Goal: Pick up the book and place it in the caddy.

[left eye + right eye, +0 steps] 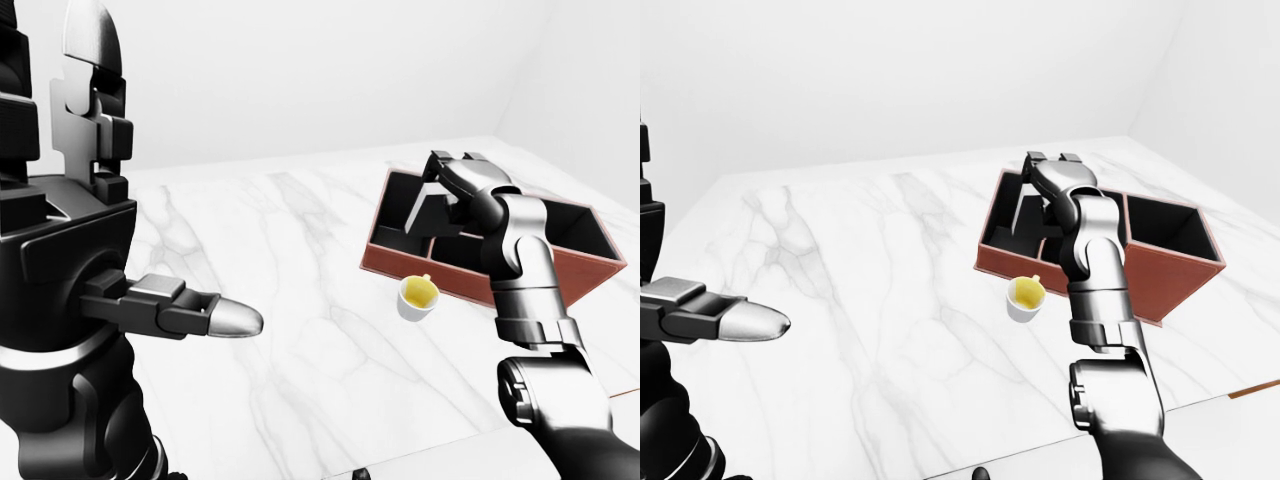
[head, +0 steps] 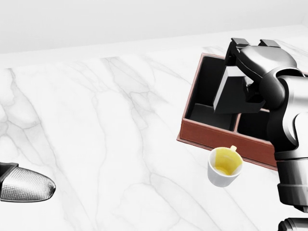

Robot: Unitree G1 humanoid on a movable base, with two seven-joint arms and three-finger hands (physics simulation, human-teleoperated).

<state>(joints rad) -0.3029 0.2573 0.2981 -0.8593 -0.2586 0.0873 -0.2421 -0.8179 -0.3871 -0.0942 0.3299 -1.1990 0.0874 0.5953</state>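
Observation:
My right hand point(image 2: 242, 72) is shut on the book point(image 2: 226, 94), a thin dark slab held tilted. The book's lower end hangs over the left compartment of the caddy point(image 2: 210, 135), a brown box with a black inside and dividers. Whether the book touches the caddy's floor I cannot tell. My left hand point(image 1: 150, 200) stands open at the left of the left-eye view, fingers up and thumb pointing right, holding nothing. Only one silver fingertip point(image 2: 26, 182) of it shows in the head view.
A white cup point(image 2: 224, 166) with a yellow inside stands on the marble table point(image 2: 110, 125), just below the caddy's near rim. The table's far edge runs along the top, with a white wall behind it.

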